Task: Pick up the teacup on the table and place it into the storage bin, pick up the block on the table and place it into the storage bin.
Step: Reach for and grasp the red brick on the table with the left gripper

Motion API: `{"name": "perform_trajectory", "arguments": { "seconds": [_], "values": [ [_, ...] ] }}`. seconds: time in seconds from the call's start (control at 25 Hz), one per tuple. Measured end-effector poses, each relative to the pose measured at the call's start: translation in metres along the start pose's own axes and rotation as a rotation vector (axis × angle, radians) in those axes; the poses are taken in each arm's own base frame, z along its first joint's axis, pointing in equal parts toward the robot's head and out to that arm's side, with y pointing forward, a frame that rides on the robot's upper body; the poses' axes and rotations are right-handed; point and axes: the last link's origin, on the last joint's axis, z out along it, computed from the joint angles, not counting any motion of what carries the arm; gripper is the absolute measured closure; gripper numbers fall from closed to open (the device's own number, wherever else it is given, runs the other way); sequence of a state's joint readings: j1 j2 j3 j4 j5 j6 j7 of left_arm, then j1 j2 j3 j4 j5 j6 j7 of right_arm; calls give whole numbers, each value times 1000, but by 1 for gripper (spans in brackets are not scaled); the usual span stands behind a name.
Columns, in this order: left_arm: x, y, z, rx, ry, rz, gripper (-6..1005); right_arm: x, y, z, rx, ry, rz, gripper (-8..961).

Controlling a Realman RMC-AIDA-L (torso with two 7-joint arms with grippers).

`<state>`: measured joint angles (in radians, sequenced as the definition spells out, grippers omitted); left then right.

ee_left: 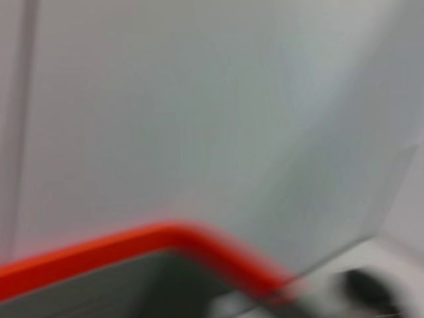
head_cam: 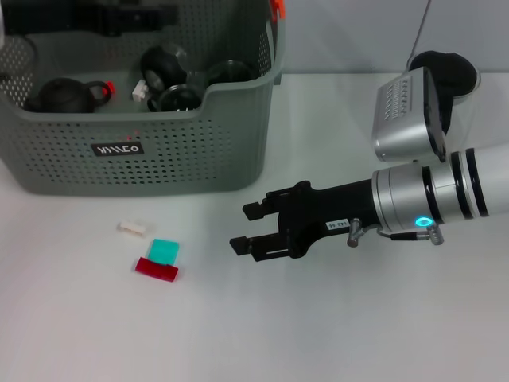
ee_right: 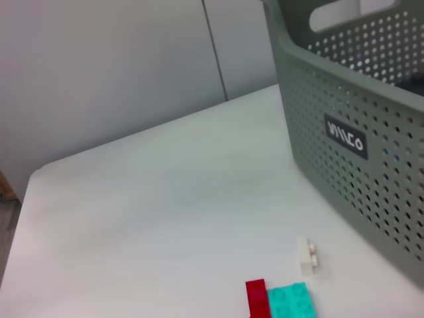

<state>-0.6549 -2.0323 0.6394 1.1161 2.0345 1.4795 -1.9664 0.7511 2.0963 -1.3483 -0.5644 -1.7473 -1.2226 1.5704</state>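
Observation:
Three small blocks lie on the white table in front of the storage bin point(head_cam: 183, 151): a white one point(head_cam: 132, 228), a teal one point(head_cam: 165, 251) and a red one point(head_cam: 156, 269). My right gripper point(head_cam: 246, 228) hovers just right of them, open, with nothing between its fingers. The right wrist view shows the white block point(ee_right: 307, 257), red block point(ee_right: 256, 298), teal block point(ee_right: 291, 301) and the bin's wall point(ee_right: 358, 132). No teacup shows on the table; dark cups point(head_cam: 175, 97) lie inside the bin. My left arm point(head_cam: 95, 16) is a dark shape over the bin's back.
A dark teapot point(head_cam: 60, 95) sits in the bin's left part. An orange tab point(head_cam: 277, 8) marks the bin's rim, also filling the left wrist view as an orange rim point(ee_left: 152, 242). A black round object point(head_cam: 449, 72) stands at the back right.

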Motion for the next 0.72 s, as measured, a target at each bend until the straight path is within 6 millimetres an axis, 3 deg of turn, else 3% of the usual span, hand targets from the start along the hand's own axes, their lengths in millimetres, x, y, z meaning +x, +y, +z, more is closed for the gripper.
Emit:
{"name": "perform_trajectory", "arguments": {
  "seconds": [0.12,0.28,0.36,0.56,0.72],
  "values": [
    [-9,36,-21,-210,99,117,242,-1,-2,-1,5,2,2,279],
    [-37,62,-41,-334,113,222,102,0,-5,-5,18,-3,3,279],
    [-50,65,-46,-339,84,248,47,0,-6,-7,25,-3,4,279],
    [-88,66,-50,-331,-116,263,47,1,-9,-9,34,1,11,279],
    [-107,66,-45,-334,-201,267,46,3,-10,-10,42,5,22,280]
  ]
}}
